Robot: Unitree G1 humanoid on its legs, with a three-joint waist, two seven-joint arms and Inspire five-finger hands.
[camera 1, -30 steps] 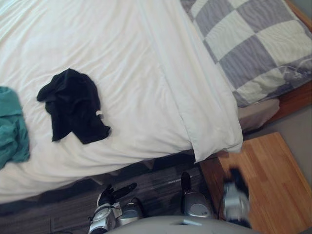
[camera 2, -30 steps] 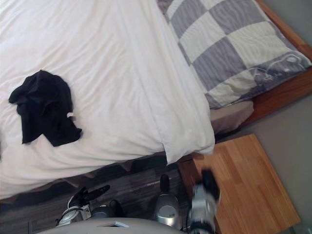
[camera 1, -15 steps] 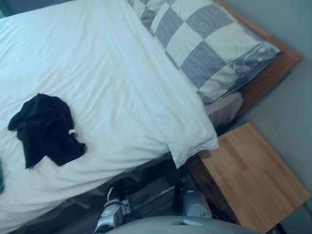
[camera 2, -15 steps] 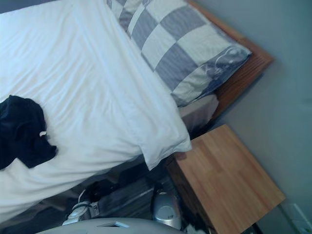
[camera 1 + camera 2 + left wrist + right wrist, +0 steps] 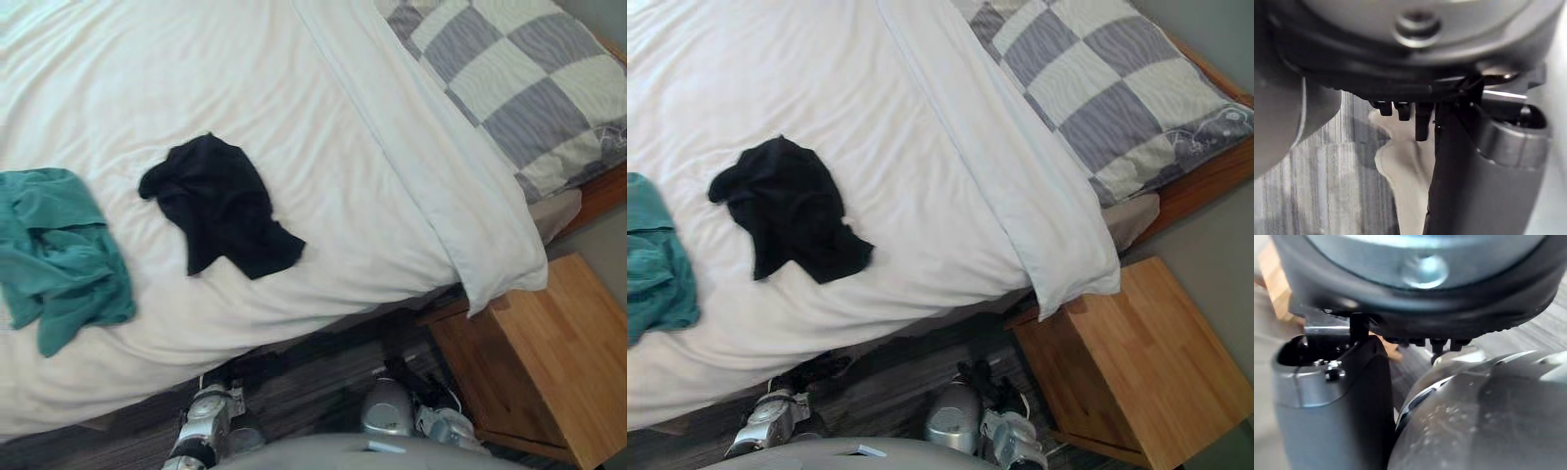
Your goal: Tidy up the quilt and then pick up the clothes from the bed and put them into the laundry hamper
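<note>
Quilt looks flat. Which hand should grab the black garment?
Left, probably. The left hand hangs at the bed edge nearest the black garment; the right hand sits by the wooden nightstand, further off.

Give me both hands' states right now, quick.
Left hand: open, fingers relaxed, holding nothing.
Right hand: open, fingers relaxed, holding nothing.

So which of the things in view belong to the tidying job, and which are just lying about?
Part of the job:
white quilt, spread over the bed
black garment, crumpled on the quilt
teal garment, crumpled on the quilt beside it

Just lying about:
checked pillow
wooden bedside table
bed frame
</note>
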